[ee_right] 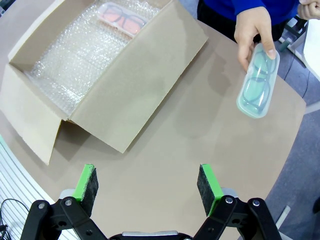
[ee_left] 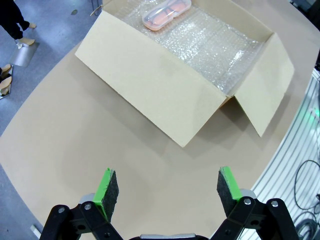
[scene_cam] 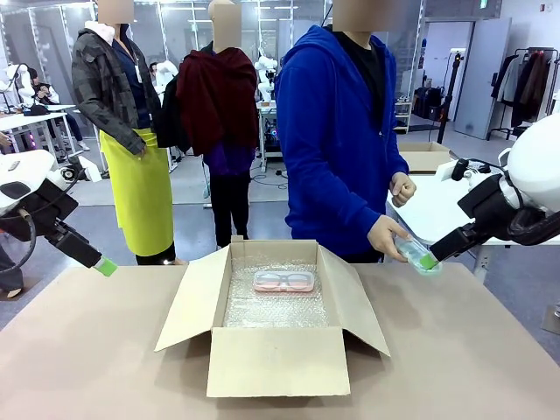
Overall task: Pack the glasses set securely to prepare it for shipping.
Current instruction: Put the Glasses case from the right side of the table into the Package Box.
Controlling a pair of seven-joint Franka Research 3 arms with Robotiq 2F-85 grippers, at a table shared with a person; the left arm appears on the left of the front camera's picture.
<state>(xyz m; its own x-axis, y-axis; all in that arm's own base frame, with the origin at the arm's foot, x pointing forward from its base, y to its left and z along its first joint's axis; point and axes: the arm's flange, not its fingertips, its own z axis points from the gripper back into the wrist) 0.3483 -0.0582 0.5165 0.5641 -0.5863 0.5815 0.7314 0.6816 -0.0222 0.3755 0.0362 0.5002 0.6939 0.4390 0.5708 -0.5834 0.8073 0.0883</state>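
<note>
Evidently the handover of the second case is the step in hand, the first one being already packed. Left claw (ee_left: 167,187) hangs over bare table (scene_cam: 87,350), jaws spread wide and empty, its arm sloping down from the side. The box (ee_left: 150,85) sits well ahead of it. Pink case (ee_left: 166,14) lies flat on bubble wrap (ee_left: 215,50) at the box's far end, far beyond those pads. To the right, a person's hand (ee_right: 255,27) pinches the mint case (ee_right: 258,82) by its far end, its free end offered toward the right claw (ee_right: 147,182). That claw is also fully open and holds nothing, with the mint case ahead of it and off to one side, not touching. I judge it must advance, set its pads across the case's narrow width, close, then carry it into the box beside the pink case.
</note>
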